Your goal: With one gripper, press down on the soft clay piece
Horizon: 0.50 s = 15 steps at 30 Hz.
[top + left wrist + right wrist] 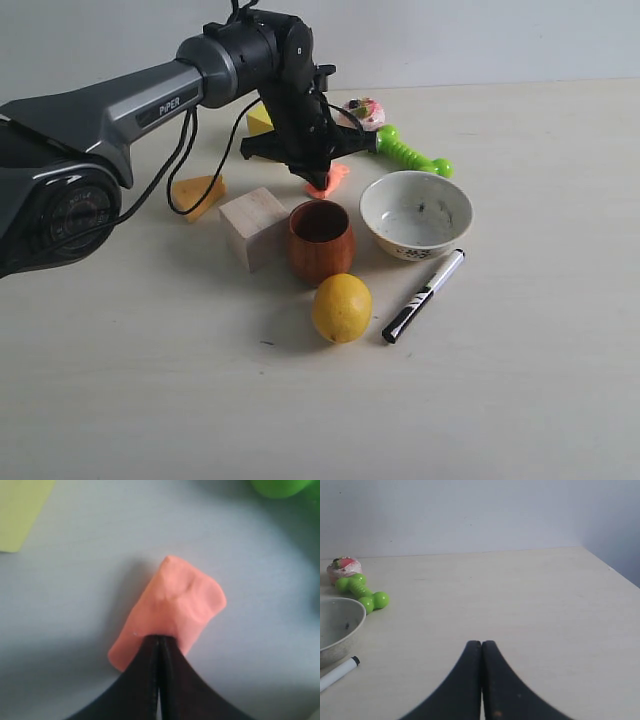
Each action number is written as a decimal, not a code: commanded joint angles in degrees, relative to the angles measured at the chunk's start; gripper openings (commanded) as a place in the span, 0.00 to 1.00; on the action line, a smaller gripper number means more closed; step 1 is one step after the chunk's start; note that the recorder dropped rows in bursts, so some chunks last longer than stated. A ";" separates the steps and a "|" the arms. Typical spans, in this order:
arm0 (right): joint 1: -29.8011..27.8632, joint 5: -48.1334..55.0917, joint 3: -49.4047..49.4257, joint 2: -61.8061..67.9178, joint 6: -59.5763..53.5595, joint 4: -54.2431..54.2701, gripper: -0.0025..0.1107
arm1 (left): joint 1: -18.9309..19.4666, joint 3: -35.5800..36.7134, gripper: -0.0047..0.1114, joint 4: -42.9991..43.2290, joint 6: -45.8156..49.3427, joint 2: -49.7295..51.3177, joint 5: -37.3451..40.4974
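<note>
The soft clay piece (332, 180) is a small salmon-orange lump lying on the table behind the brown cup. In the left wrist view the clay (175, 605) fills the middle, flattened and dented. My left gripper (159, 638) is shut, its tips set down on the clay's near part. In the exterior view the left gripper (318, 181) points straight down onto the lump, which it partly hides. My right gripper (481, 643) is shut and empty, held over bare table; it does not show in the exterior view.
A brown cup (321, 240), wooden block (254, 227), lemon (342, 307), white bowl (416, 213) and marker (424, 295) lie in front of the clay. A green dumbbell toy (412, 152), pink cupcake toy (364, 111) and cheese wedge (198, 194) surround it.
</note>
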 commanded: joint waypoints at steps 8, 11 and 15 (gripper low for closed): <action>-0.30 -0.58 0.25 -0.37 -0.05 -0.36 0.02 | 0.12 1.20 0.04 0.20 0.23 2.97 -0.83; -0.30 -0.58 0.25 -0.37 -0.05 -0.36 0.02 | 0.12 1.20 0.04 0.34 0.23 2.86 -1.06; -0.30 -0.58 0.25 -0.37 -0.05 -0.36 0.02 | 0.12 1.20 0.16 1.68 -0.15 2.71 -1.32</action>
